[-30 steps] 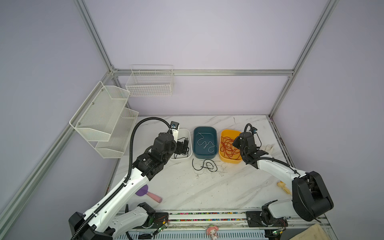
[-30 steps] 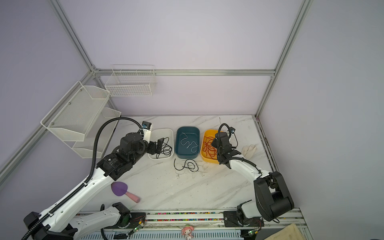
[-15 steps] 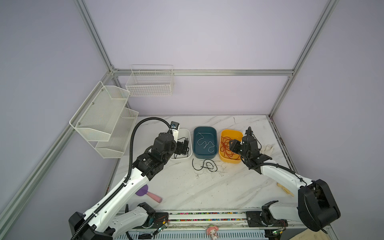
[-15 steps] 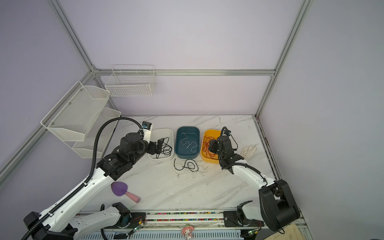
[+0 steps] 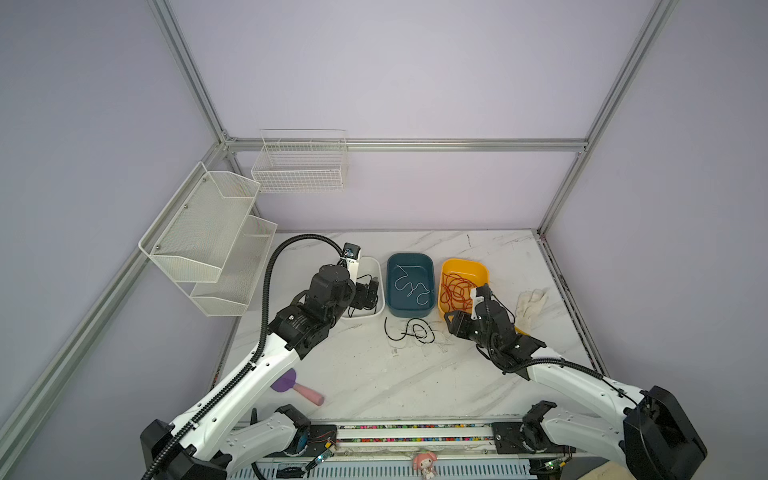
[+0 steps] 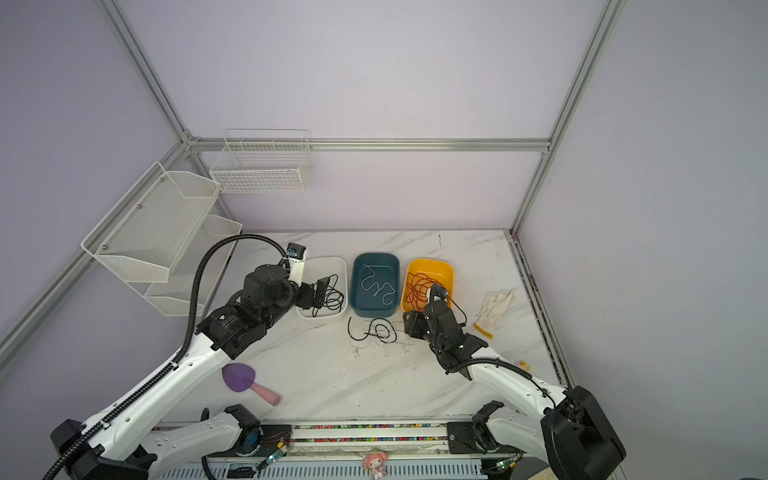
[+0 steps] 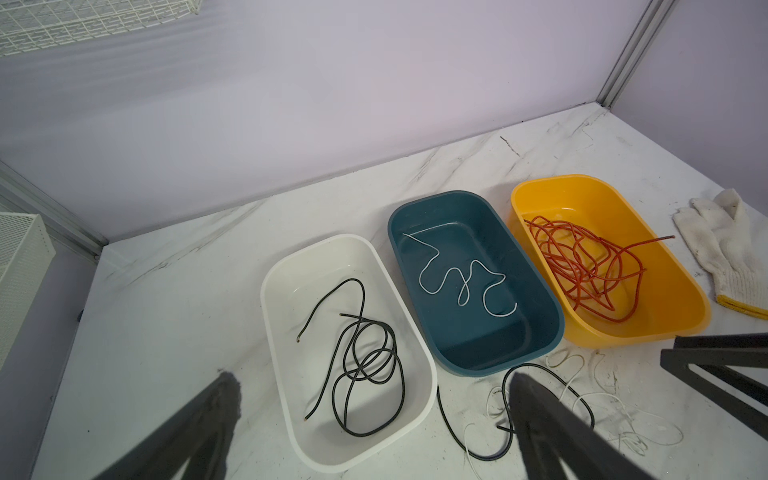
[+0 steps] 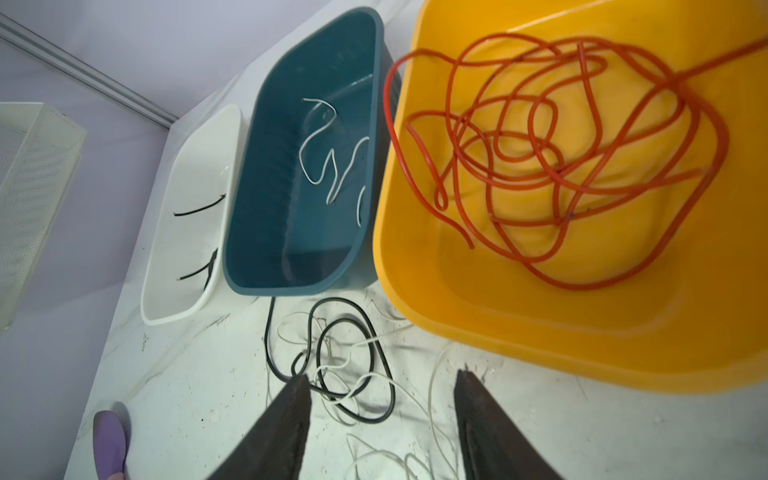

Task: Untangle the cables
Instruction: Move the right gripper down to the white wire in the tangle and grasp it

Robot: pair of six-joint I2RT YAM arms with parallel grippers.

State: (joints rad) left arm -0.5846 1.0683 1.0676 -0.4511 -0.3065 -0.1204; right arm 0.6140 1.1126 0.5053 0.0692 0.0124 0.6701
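Cables, black and white, tangled on surface just beside teal bin, red ones heaped in yellow bin; left jaws wide, empty, over white bin; right jaws parted, seemingly empty, by tangle.

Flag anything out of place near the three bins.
A knot of thin black and white cables lies on the marble tabletop before the teal plastic bin, outside any bin. One red-orange cable pokes over the yellow plastic bin's rim.
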